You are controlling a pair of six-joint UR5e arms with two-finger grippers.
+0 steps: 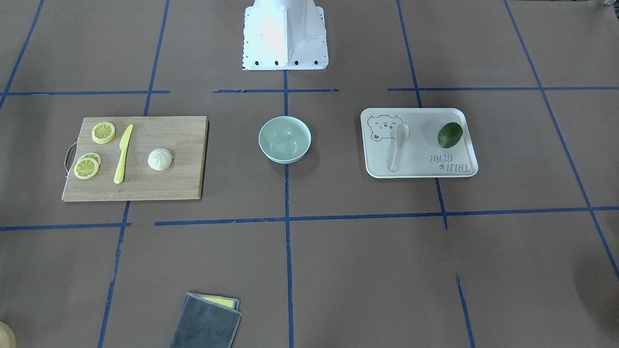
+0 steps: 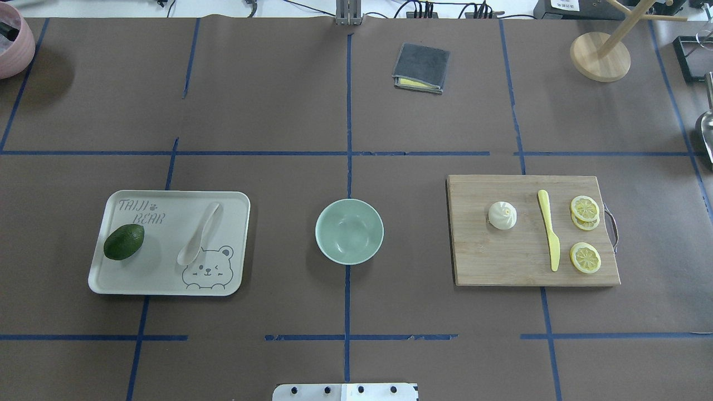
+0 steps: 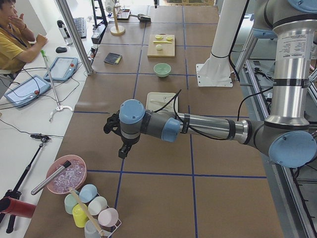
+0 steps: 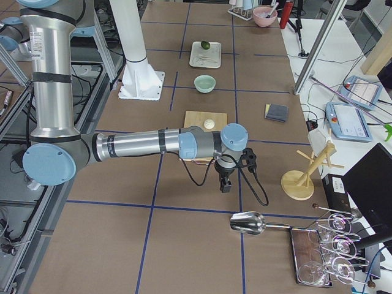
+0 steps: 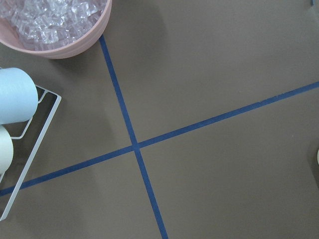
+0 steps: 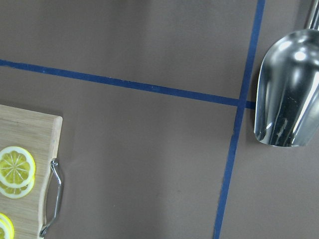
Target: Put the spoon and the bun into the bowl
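The off-white spoon [image 2: 199,234] [image 1: 399,145] lies on a cream bear-print tray [image 2: 156,267]. The white pleated bun [image 2: 502,215] [image 1: 159,159] sits on a wooden cutting board [image 2: 501,262]. The mint-green bowl [image 2: 349,231] [image 1: 284,139] stands empty between them at the table's middle. My left gripper [image 3: 123,150] hangs over the table's left end, well away from the tray. My right gripper [image 4: 225,184] hangs past the board's handle end. Both show only in the side views, so I cannot tell whether they are open or shut.
An avocado [image 2: 123,241] shares the tray. A yellow knife [image 2: 548,231] and lemon slices [image 2: 585,211] share the board. A grey cloth [image 2: 421,68] lies at the far side. A pink ice bowl [image 5: 55,25] is below the left wrist and a metal scoop [image 6: 286,89] below the right.
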